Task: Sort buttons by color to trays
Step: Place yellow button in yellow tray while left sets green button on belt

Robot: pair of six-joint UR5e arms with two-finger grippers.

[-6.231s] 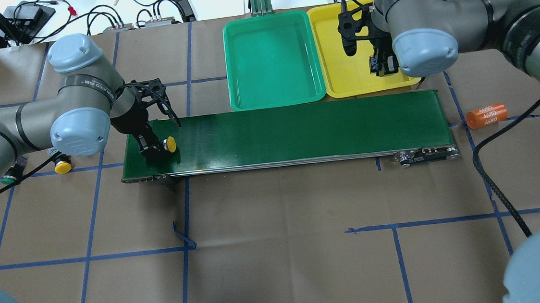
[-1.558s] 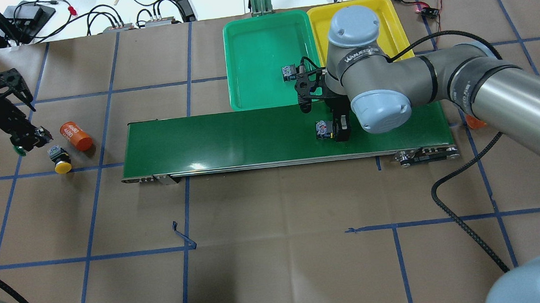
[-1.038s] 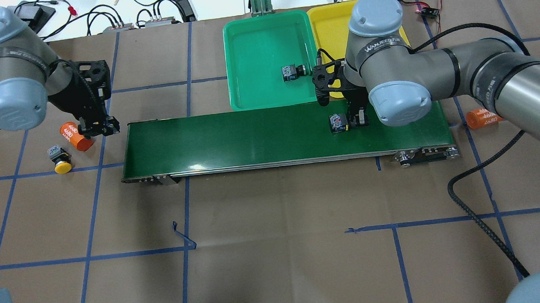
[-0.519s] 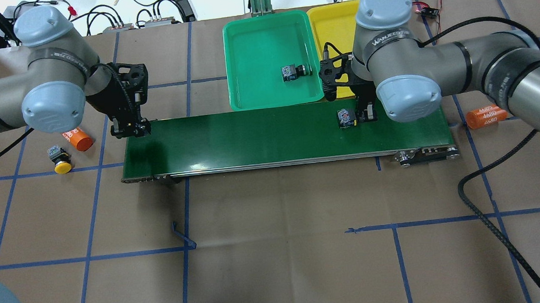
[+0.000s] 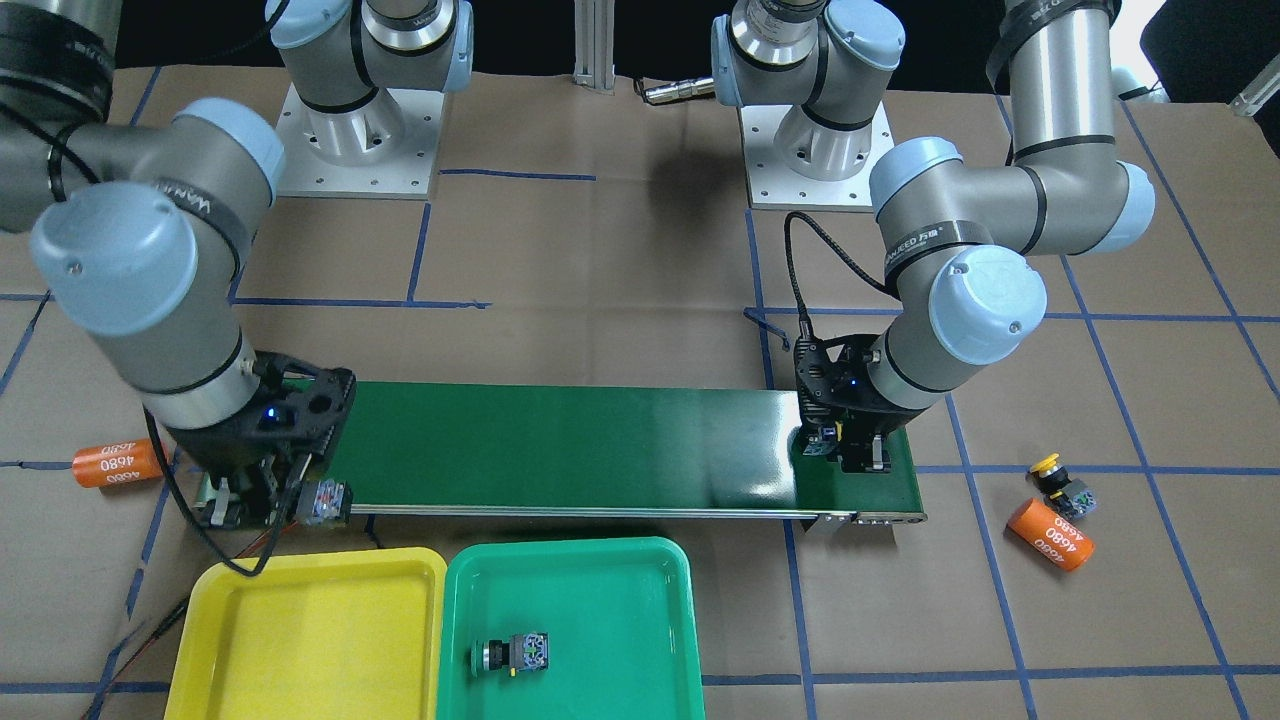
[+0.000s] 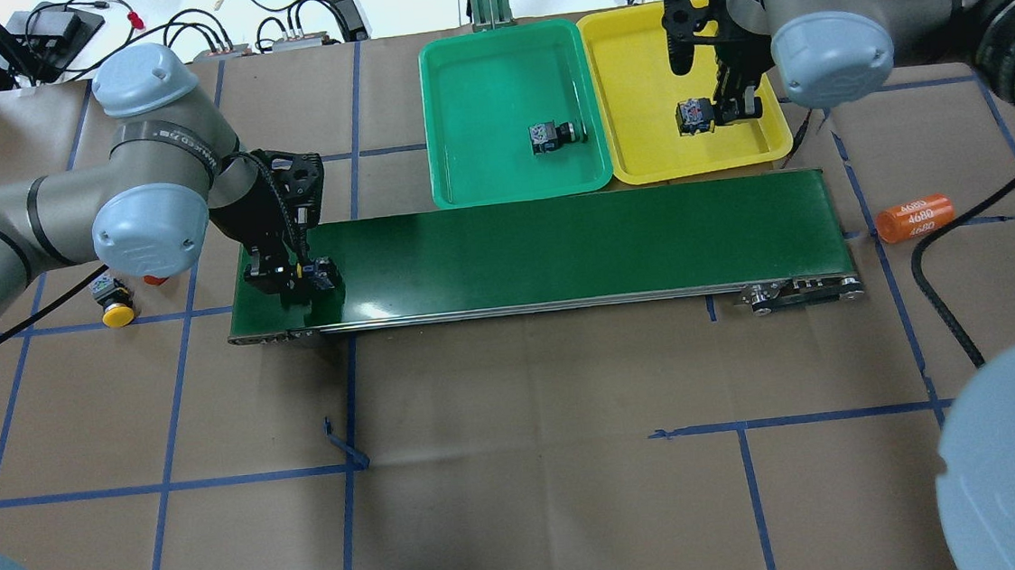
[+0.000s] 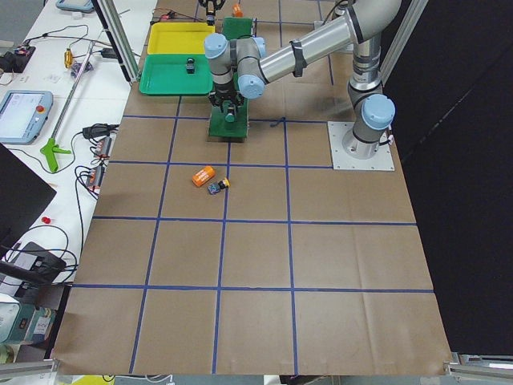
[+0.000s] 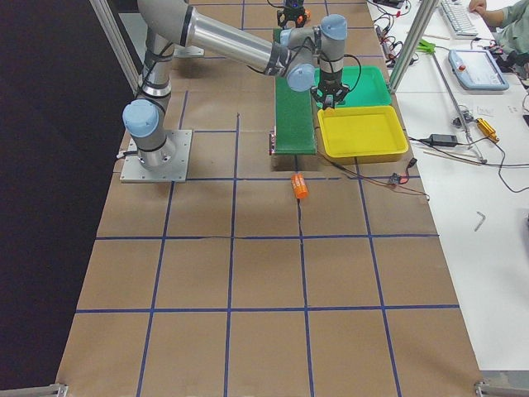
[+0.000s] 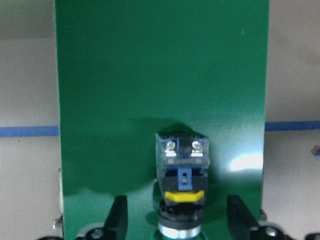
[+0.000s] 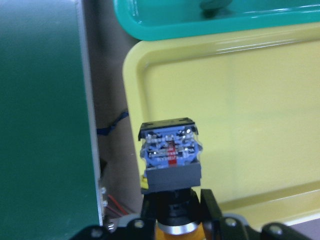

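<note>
My right gripper [image 6: 720, 110] is shut on a button [image 6: 692, 116] and holds it over the yellow tray [image 6: 637, 84]. In the right wrist view its grey body [image 10: 171, 155] points away from me and a yellow-orange cap shows between the fingers. My left gripper [image 6: 294, 279] stands open over the left end of the belt. A button [image 9: 182, 170] lies on the belt between its spread fingers, cap hidden. Another button [image 6: 554, 134] lies in the green tray [image 6: 482, 78]. A yellow-capped button [image 6: 115, 307] rests on the table to the left of the belt.
The long dark-green conveyor belt [image 6: 559, 245] runs in front of both trays. One orange "4680" cylinder [image 6: 914, 217] lies off the belt's right end. A second orange cylinder [image 5: 1050, 535] lies beside the yellow-capped button. Cables trail at the far table edge.
My right gripper has carried its button from the belt's right end to above the yellow tray. My left gripper has moved onto the belt's left end, where a button now lies between its open fingers.
</note>
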